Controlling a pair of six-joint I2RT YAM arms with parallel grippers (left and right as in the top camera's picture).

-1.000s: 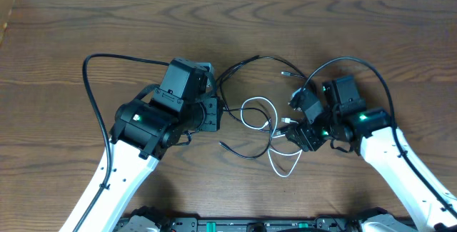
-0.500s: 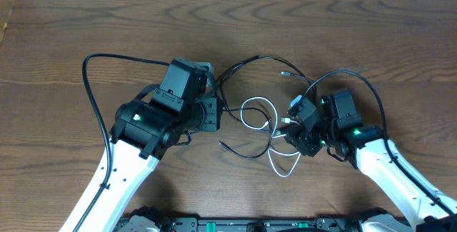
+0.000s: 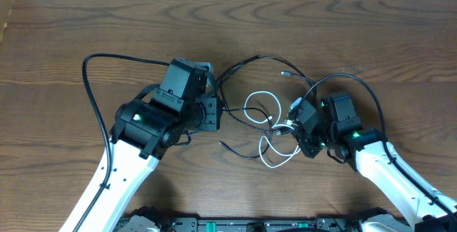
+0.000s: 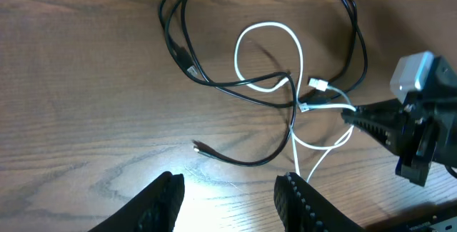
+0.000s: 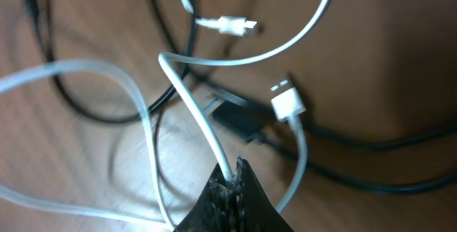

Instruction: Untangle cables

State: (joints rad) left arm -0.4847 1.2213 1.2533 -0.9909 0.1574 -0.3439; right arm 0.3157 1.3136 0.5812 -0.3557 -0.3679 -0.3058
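Now that the right gripper (image 5: 233, 169) has snapped shut, it pinches the white cable (image 5: 193, 111).
The left gripper (image 4: 228, 189) hangs half open, empty; white stays crossed with the black cable (image 3: 239, 63) between the arms.

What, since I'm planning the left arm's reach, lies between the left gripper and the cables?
Only bare wooden table, per the left wrist view: the open left gripper sits just short of the black cable's loose end and the white cable.

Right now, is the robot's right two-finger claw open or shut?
Shut. The right gripper has its dark tips pressed together, pinching the thin white cord.
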